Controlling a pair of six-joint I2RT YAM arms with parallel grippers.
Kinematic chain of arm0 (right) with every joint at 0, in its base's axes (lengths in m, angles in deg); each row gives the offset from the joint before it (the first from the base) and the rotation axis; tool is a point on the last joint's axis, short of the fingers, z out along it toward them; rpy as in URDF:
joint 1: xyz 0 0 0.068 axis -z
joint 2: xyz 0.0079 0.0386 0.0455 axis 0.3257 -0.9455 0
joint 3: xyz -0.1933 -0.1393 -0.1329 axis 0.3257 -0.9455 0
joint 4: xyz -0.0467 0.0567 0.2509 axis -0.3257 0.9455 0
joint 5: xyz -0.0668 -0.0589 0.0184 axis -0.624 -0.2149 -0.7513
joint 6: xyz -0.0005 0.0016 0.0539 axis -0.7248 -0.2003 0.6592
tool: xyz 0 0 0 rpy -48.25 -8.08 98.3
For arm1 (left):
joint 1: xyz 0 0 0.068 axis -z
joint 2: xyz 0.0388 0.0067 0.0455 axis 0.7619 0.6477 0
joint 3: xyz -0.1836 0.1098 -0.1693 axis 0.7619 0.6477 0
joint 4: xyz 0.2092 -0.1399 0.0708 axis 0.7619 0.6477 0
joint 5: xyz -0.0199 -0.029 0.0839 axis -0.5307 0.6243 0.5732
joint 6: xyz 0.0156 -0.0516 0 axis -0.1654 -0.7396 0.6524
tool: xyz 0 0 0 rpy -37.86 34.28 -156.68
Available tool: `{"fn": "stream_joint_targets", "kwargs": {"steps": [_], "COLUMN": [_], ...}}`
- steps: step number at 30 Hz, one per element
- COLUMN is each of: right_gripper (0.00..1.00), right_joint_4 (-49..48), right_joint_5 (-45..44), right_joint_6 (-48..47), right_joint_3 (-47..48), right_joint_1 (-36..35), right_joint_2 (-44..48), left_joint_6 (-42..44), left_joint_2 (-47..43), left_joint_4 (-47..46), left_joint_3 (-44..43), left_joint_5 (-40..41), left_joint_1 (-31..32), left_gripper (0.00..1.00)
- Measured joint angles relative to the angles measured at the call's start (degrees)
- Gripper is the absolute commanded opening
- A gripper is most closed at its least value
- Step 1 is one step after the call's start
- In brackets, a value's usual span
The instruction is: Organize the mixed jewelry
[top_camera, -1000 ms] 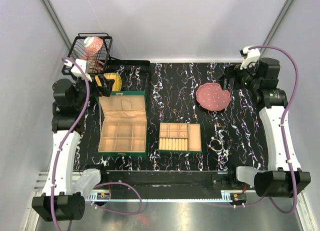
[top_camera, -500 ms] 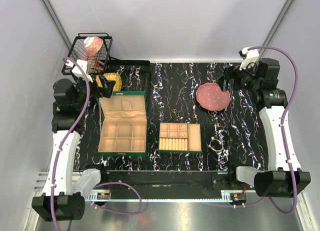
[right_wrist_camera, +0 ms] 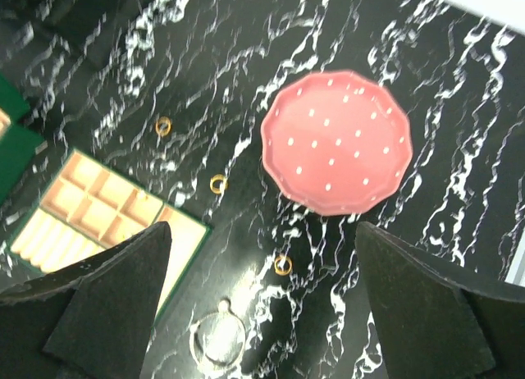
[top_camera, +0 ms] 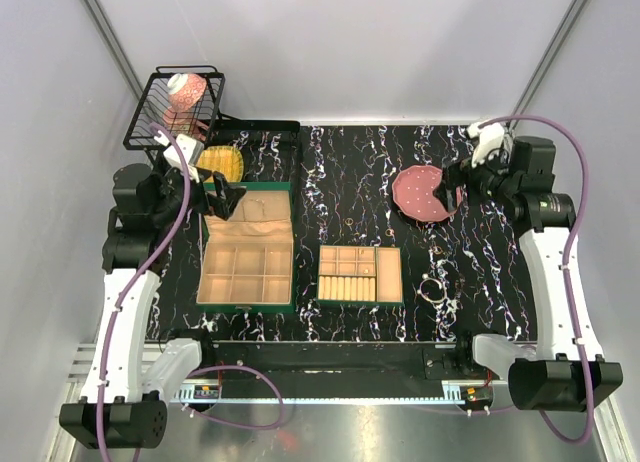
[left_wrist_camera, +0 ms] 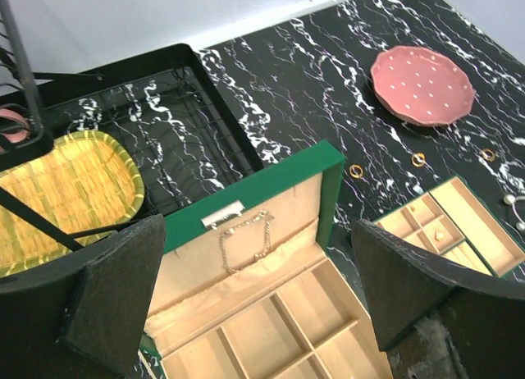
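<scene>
The mixed jewelry lies on the black marbled table: gold rings [right_wrist_camera: 217, 183], [right_wrist_camera: 163, 125], [right_wrist_camera: 282, 265] and a silver hoop [right_wrist_camera: 215, 342]. In the top view the rings [top_camera: 387, 229] and hoops [top_camera: 432, 289] lie between the pink plate [top_camera: 420, 192] and the small compartment tray [top_camera: 360, 274]. A thin chain [left_wrist_camera: 246, 239] hangs inside the lid of the open green box [top_camera: 245, 257]. My left gripper [left_wrist_camera: 254, 305] is open and empty above the box lid. My right gripper [right_wrist_camera: 262, 305] is open and empty above the pink plate's right edge.
A black wire basket [top_camera: 175, 107] with a pink cup stands at the back left. A yellow woven tray [left_wrist_camera: 61, 182] sits beside a black frame [left_wrist_camera: 164, 108]. The walls close in on both sides.
My left gripper has swung right, from beside the yellow tray to over the green box lid. My right gripper has moved down to the pink plate's right edge.
</scene>
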Motion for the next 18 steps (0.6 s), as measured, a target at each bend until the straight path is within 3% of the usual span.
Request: {"fn": "stream_joint_targets", "kwargs": {"steps": [8,18], "right_gripper": [0.93,0.89], "right_joint_4": [11.96,16.59], "right_joint_5": [1.46,1.84], "right_joint_6": [-14.99,-25.53], "right_joint_3": [-10.12,-21.33], "right_joint_1": [0.0,0.0], "right_joint_2": [3.17,5.92], "left_joint_6": [7.02,8.02], "left_joint_2": [-1.49,-3.72], "left_joint_4": [9.49,14.8], "left_joint_3": [-3.52,-5.64], "left_joint_5": [-5.86,-9.94], "left_joint_1": [1.92,3.28], "left_gripper": [0.99,0.99]}}
